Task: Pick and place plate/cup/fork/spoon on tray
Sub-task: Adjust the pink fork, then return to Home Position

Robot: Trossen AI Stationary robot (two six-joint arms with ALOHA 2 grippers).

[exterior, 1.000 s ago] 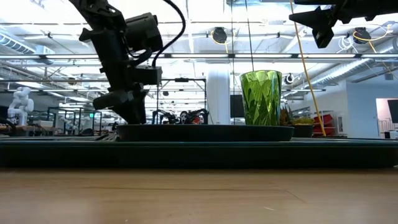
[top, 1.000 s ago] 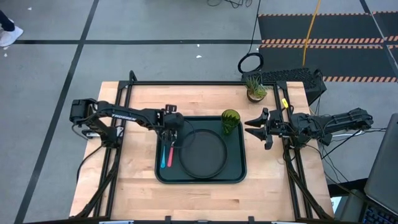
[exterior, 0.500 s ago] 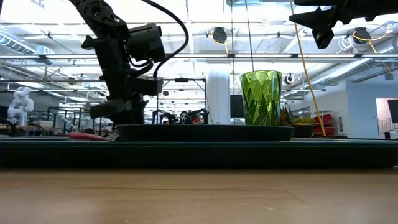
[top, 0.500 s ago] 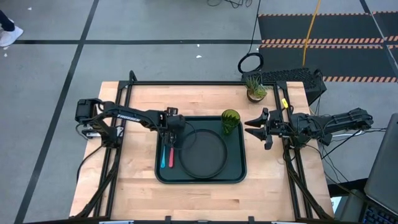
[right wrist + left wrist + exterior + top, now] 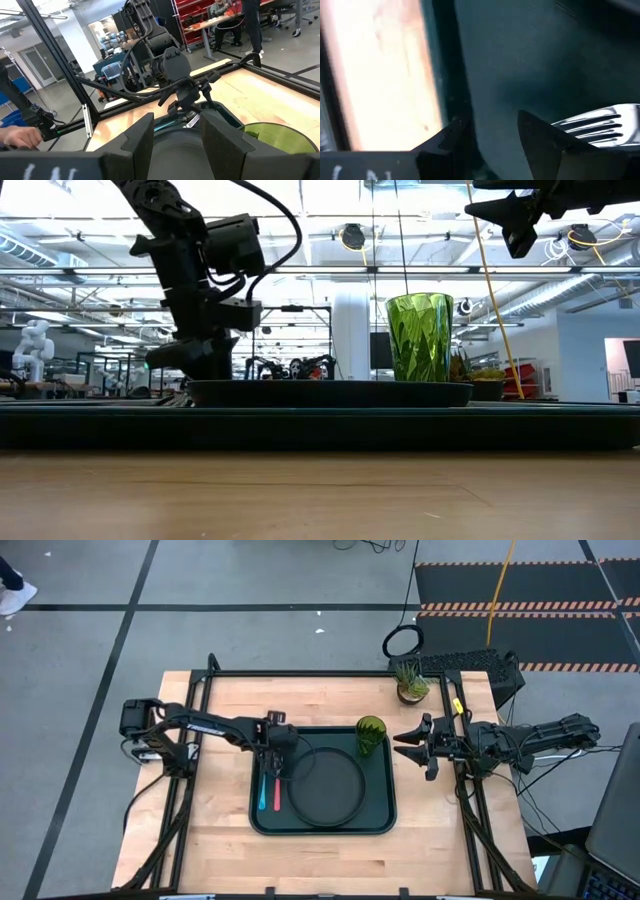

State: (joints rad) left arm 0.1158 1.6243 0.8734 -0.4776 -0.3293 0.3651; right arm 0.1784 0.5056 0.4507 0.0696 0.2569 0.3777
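Right now the left gripper point(image 5: 277, 762) sits low over the tray point(image 5: 385, 818), at its far-left corner, just above the fork point(image 5: 277, 792) tines. Fingers point(image 5: 540, 145) are apart w/ a clear gap, nothing between them; in the left wrist view the fork's silver tines show just beside one fingertip, lying on the tray floor. Fork's red-pink handle lies along the tray's left side, spoon point(image 5: 262, 793) w/ light blue handle right beside it, parallel, closer to the tray's left lip. Plate point(image 5: 325, 787) is in the tray's middle, just right of the cutlery. Cup point(image 5: 370, 736) stands upright in the tray's far-right corner; low view shows it point(image 5: 419, 337) upright, behind the plate rim. Right gripper point(image 5: 404, 741) hangs off the tray's right edge, near the cup, raised above the table, fingers spread & empty. Small potted plant point(image 5: 410, 681) sits at the table's far edge, well apart from the tray.
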